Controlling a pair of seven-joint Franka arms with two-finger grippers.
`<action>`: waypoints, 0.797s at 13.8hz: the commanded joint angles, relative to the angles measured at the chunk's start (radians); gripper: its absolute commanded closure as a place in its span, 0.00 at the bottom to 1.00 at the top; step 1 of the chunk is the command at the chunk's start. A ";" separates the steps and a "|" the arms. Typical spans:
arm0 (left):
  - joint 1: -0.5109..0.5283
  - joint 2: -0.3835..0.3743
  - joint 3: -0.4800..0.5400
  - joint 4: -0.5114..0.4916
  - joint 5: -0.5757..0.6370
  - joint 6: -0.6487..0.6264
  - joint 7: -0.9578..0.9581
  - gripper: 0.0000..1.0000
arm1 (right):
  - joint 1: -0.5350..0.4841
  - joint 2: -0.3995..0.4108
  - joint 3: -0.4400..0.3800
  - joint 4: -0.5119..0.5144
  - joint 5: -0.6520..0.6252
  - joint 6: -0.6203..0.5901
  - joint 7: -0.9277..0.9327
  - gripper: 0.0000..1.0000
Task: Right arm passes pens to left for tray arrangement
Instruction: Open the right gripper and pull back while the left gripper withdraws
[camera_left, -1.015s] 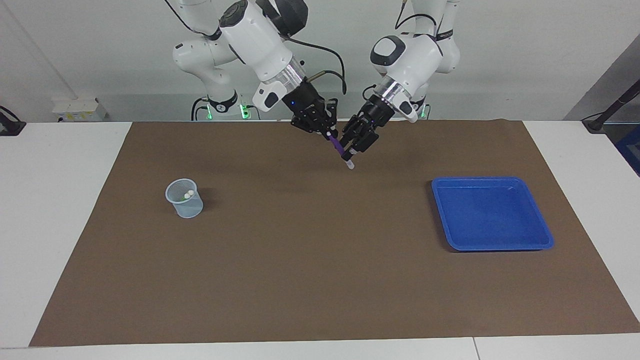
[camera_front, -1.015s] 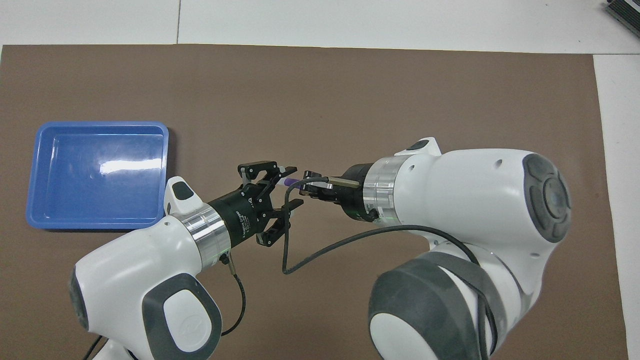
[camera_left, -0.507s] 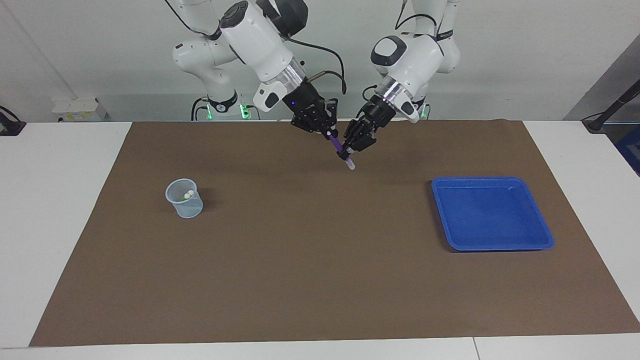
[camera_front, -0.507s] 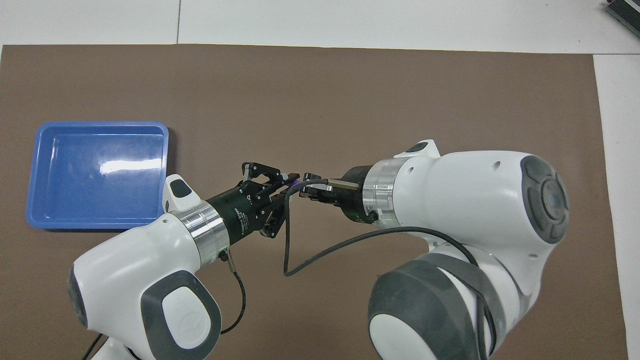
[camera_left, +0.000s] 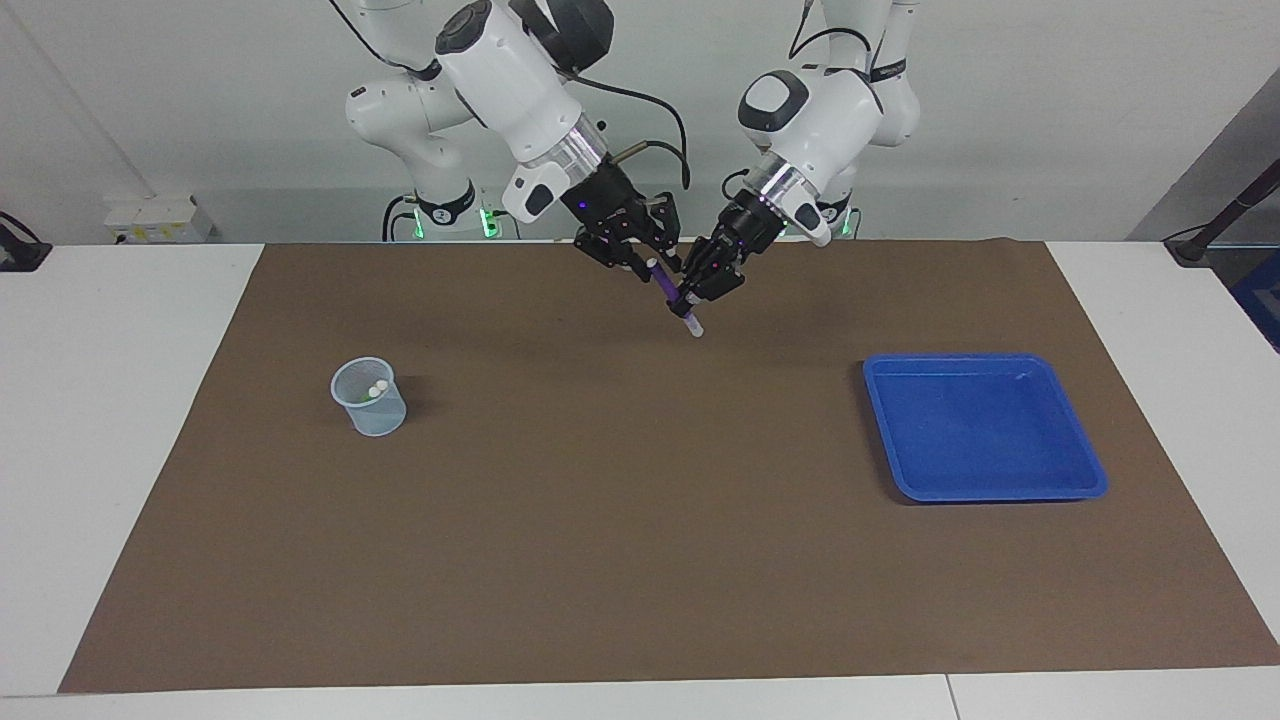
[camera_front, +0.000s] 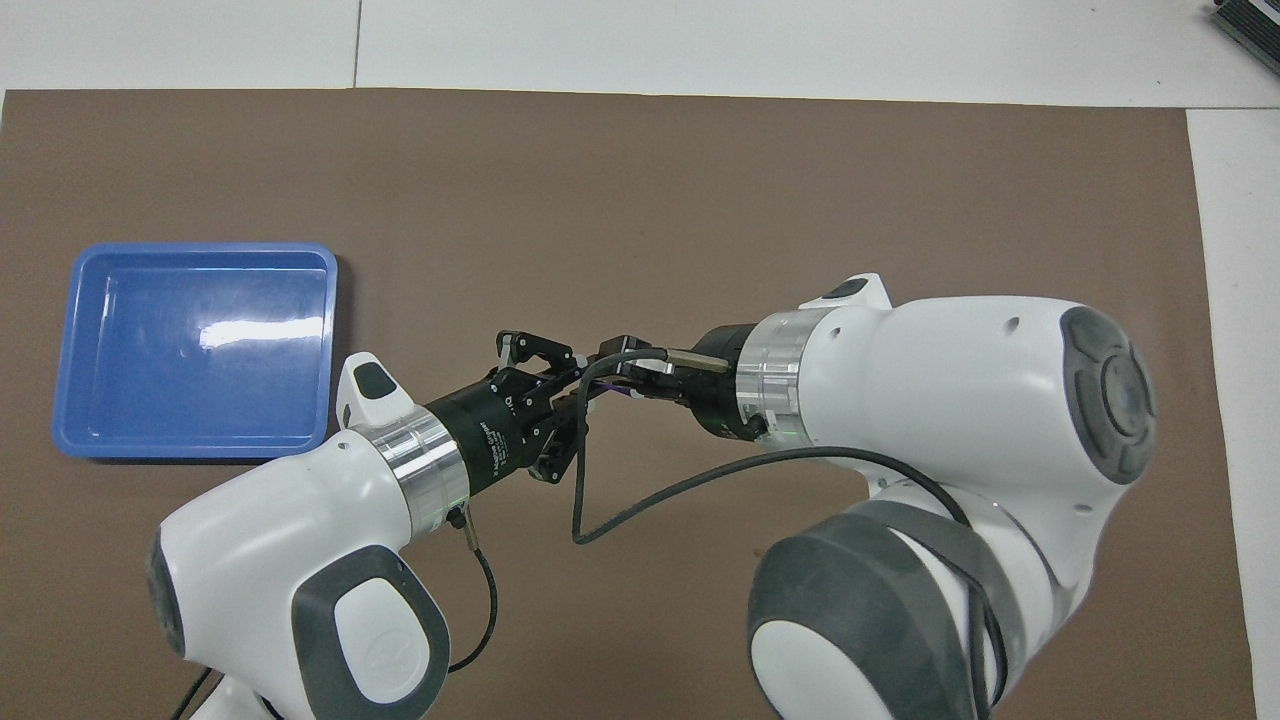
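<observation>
A purple pen (camera_left: 662, 280) hangs slanted in the air over the mat's edge nearest the robots, its pale end (camera_left: 696, 330) pointing down. My left gripper (camera_left: 692, 292) is shut on the pen's lower part. My right gripper (camera_left: 640, 258), the blue-lit one, stands open around the pen's upper end. In the overhead view the left gripper (camera_front: 572, 378) and right gripper (camera_front: 625, 365) meet tip to tip. The blue tray (camera_left: 985, 425) lies toward the left arm's end of the table with nothing in it. Two pale pen ends (camera_left: 376, 388) stick up in a see-through cup (camera_left: 370, 398).
A brown mat (camera_left: 600, 520) covers most of the white table. The cup stands toward the right arm's end, and in the overhead view the right arm hides it. A black cable (camera_front: 640, 500) loops above the right wrist. The tray (camera_front: 195, 345) lies beside the left arm.
The left gripper closed on the purple pen's lower part. The right gripper then opened its fingers off the upper end. Both hands stayed at the same height.
</observation>
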 joint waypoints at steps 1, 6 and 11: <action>-0.012 -0.001 0.020 0.006 -0.002 -0.051 0.016 1.00 | -0.067 -0.021 -0.001 0.000 -0.002 -0.085 -0.015 0.00; 0.186 -0.021 0.023 0.049 0.328 -0.467 0.236 1.00 | -0.190 -0.035 -0.003 -0.003 -0.280 -0.307 -0.335 0.00; 0.312 -0.006 0.026 0.144 0.637 -0.781 0.547 1.00 | -0.353 -0.047 -0.003 -0.032 -0.423 -0.376 -0.567 0.00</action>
